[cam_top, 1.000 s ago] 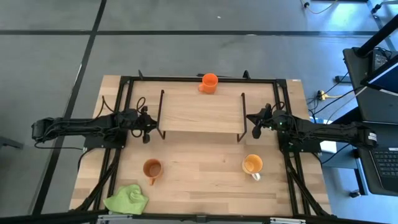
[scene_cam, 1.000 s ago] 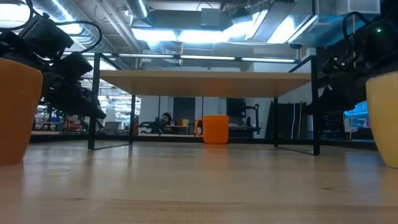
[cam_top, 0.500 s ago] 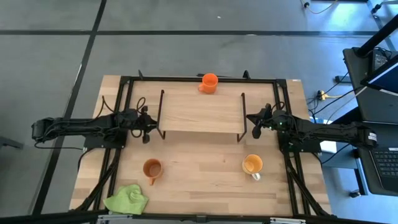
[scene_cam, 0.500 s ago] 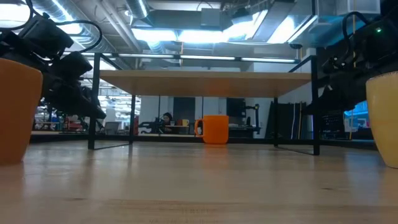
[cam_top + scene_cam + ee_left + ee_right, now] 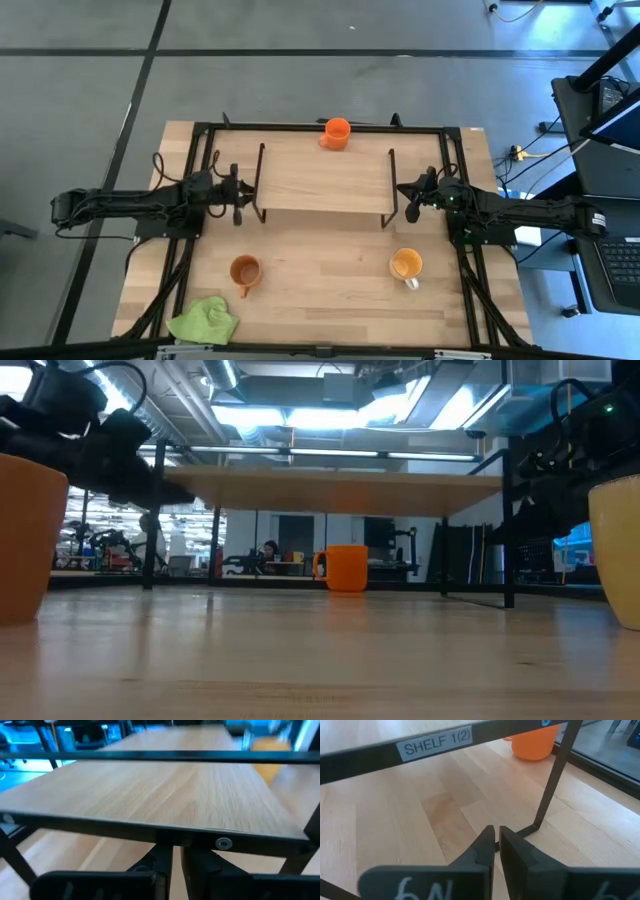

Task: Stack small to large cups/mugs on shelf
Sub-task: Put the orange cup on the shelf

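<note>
The shelf (image 5: 325,180), a light-wood board on black wire legs, stands mid-table. The bright orange mug (image 5: 337,132) stands on the table behind the shelf's far edge. The brown mug (image 5: 245,270) and the yellow-orange mug with a white handle (image 5: 405,265) stand upright on the table in front of the shelf. My left gripper (image 5: 242,194) is shut and empty at the shelf's left end, level with the board (image 5: 165,785). My right gripper (image 5: 408,200) is shut and empty at the shelf's right end, lower than the board (image 5: 435,742).
A lime-green cloth (image 5: 205,320) lies at the near left corner. A black frame (image 5: 320,127) runs around the tabletop. The shelf's wire legs (image 5: 552,780) stand close to both grippers. Bare wood lies between the two front mugs.
My left gripper has gone up from below the board to the height of the shelf's top at its left end, staying shut. The right arm and the mugs have kept still.
</note>
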Tool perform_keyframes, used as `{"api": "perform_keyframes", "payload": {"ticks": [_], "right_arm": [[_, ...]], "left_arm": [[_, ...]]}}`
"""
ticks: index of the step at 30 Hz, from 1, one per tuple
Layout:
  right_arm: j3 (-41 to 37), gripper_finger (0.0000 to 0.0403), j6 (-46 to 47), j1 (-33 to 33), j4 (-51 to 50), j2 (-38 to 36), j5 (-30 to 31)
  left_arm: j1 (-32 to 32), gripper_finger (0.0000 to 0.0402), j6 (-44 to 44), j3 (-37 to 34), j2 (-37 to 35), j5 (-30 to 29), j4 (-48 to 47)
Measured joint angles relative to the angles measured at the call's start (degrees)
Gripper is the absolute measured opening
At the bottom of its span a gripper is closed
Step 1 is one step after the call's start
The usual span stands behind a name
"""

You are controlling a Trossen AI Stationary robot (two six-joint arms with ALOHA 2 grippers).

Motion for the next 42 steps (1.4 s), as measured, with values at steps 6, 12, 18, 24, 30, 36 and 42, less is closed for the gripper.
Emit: {"api": "perform_keyframes", "payload": {"ticks": [6, 12, 18, 24, 30, 36, 42], "right_arm": [[0.0, 0.0029, 0.0, 0.0, 0.0, 0.0, 0.0], [0.0, 0.0029, 0.0, 0.0, 0.0, 0.0, 0.0], [0.0, 0.0029, 0.0, 0.0, 0.0, 0.0, 0.0], [0.0, 0.0029, 0.0, 0.0, 0.0, 0.0, 0.0], [0.0, 0.0029, -0.1, 0.0, 0.0, 0.0, 0.0], [0.0, 0.0029, 0.0, 0.0, 0.0, 0.0, 0.0], [0.0, 0.0029, 0.0, 0.0, 0.0, 0.0, 0.0]], "left_arm": [[0.0, 0.0033, -14.0, 0.0, 0.0, -1.6, -0.1], [0.0, 0.0033, -10.1, 0.2, -0.1, -1.8, -3.3], [0.0, 0.0033, -5.3, 0.5, 1.5, -3.5, -19.2], [0.1, 0.0033, -3.5, 5.7, 0.8, -11.1, -31.2], [0.1, 0.0033, -4.1, 16.5, -3.7, -12.3, -41.7], [0.1, 0.0033, -9.9, 22.8, -4.9, -15.9, -48.7], [0.0, 0.0033, -13.0, 28.1, -5.2, -16.0, -50.4]]}}
